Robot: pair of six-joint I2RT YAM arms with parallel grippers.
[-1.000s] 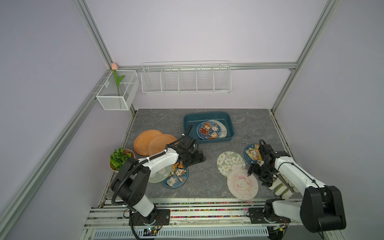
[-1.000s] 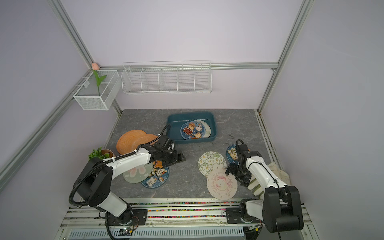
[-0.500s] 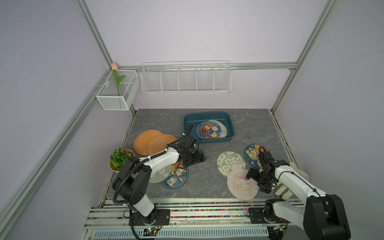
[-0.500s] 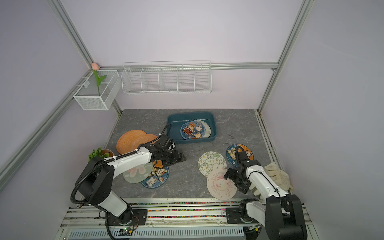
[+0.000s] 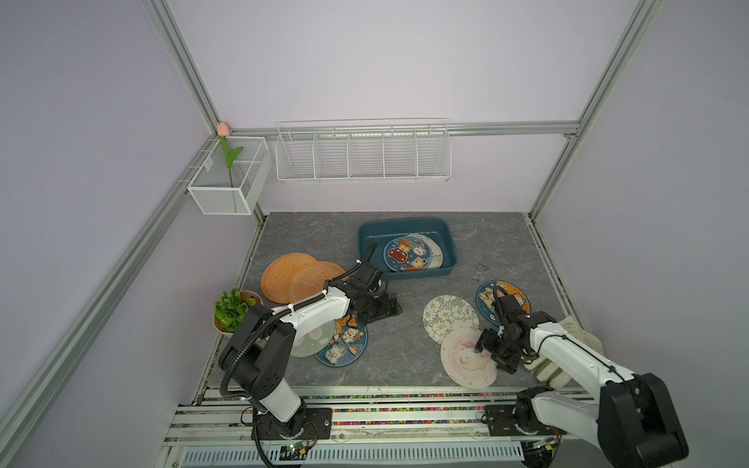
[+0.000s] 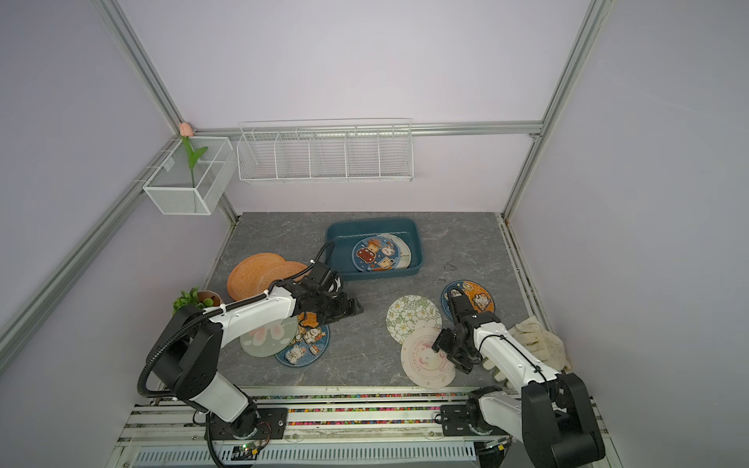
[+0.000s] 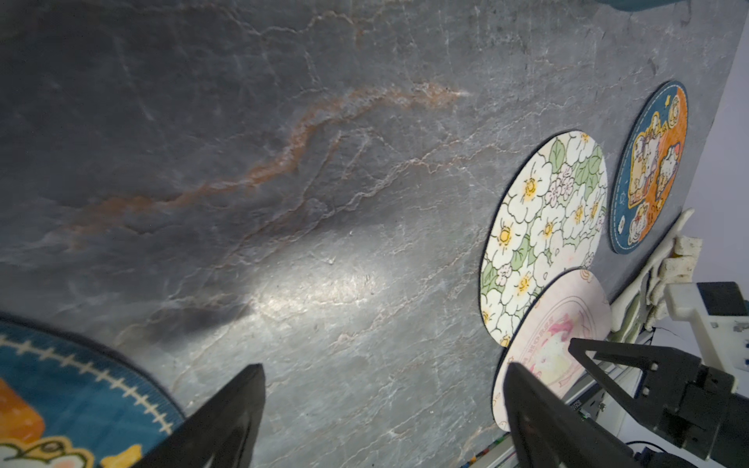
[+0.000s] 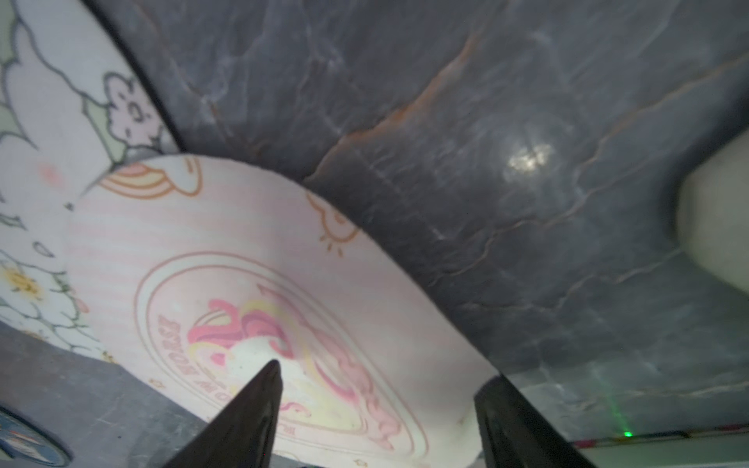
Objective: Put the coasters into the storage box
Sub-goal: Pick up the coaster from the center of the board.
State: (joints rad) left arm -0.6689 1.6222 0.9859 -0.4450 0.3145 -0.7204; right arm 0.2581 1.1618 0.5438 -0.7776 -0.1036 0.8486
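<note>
- My right claw point(image 5: 492, 356) sits open astride the pink coaster point(image 5: 460, 360)'s right edge, nothing held.
- My left claw point(image 7: 383, 366) is wide open, empty.
- Next I should pinch that rim, lift, and carry it to the far box point(image 5: 405, 226).

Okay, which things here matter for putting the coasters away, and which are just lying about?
Job: storage box, orange coasters, floral coaster, pink coaster, blue coasters, pale green coaster.
Lying about: potted plant, white gloves, wire baskets, tulip.
</note>
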